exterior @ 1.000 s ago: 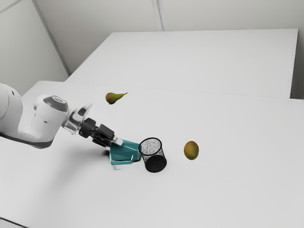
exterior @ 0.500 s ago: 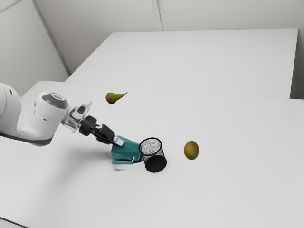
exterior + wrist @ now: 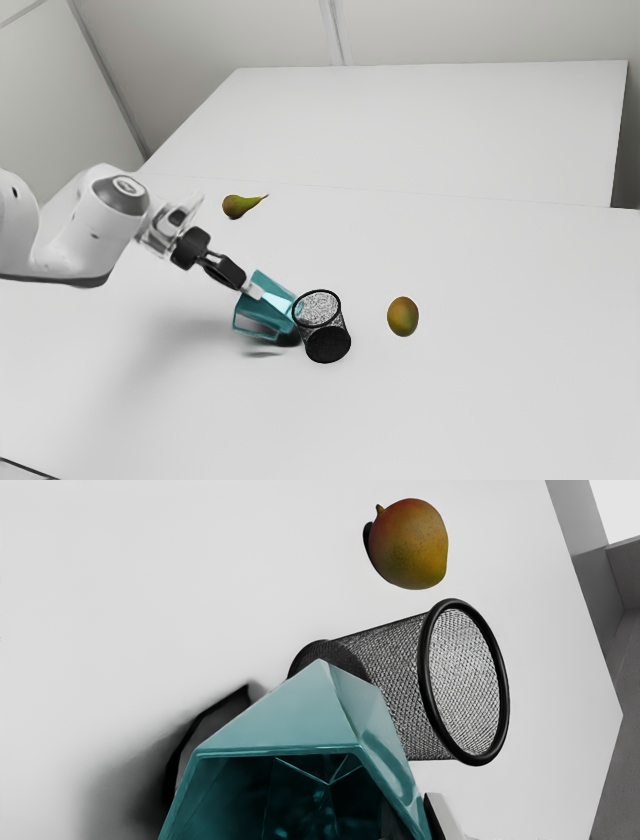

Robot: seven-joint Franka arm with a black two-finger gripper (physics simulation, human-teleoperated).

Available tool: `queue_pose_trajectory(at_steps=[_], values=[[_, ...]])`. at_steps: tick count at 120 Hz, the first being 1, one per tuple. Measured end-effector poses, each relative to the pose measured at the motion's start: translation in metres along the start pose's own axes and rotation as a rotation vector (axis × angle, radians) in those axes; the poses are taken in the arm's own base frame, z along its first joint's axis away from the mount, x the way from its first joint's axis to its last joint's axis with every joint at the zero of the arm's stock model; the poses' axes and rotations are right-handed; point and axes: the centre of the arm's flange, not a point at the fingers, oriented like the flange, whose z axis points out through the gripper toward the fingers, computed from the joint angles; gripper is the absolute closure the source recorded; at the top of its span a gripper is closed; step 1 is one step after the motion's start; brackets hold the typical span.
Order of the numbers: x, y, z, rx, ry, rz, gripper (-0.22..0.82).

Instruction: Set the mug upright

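At the mug's wall: that's where your gripper point(image 3: 254, 291) is, angled down from the exterior view's left, and yep, you've got it clamped on the teal mug point(image 3: 272, 300).
Finger spread: pretty narrow, basically just the wall's thickness between them. The wrist view gives you one finger point(image 3: 439, 814) against the outside of the wall and the other, darker and seen through the teal, on the inside.
Mug's pose: not upright, it's tipped over at a slant, open mouth facing your gripper and base end pointing away from it. The handle is on the side nearer the exterior view's bottom edge.
Mug vs table: you get a soft shadow on the white table point(image 3: 480, 400) below it, but I honestly can't tell if any edge is touching down.
Mesh holder: the black mesh holder point(image 3: 326, 344) stands upright just beside the mug's base end. They overlap in both views, so touching or not, can't tell you.
Fruit: mango point(image 3: 403, 316) past the holder, toward the exterior view's right; pear point(image 3: 238, 206) well apart, farther back.
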Motion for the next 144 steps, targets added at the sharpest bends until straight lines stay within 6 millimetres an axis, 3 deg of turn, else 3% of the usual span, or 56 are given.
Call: queue_pose_trajectory(at_steps=[50, 91, 112, 128, 135, 144], values=[[0.032, 0.030, -0.002, 0.394, -0.285, 0.263, 0.78], [0.047, 0.055, 0.036, 0.541, -0.464, 0.361, 0.78], [0.047, 0.051, 0.043, 0.572, -0.483, 0.340, 0.78], [0.044, 0.042, 0.038, 0.590, -0.477, 0.300, 0.78], [0.043, 0.040, 0.035, 0.595, -0.472, 0.286, 0.73], [0.043, 0.041, 0.034, 0.598, -0.467, 0.276, 0.58]])
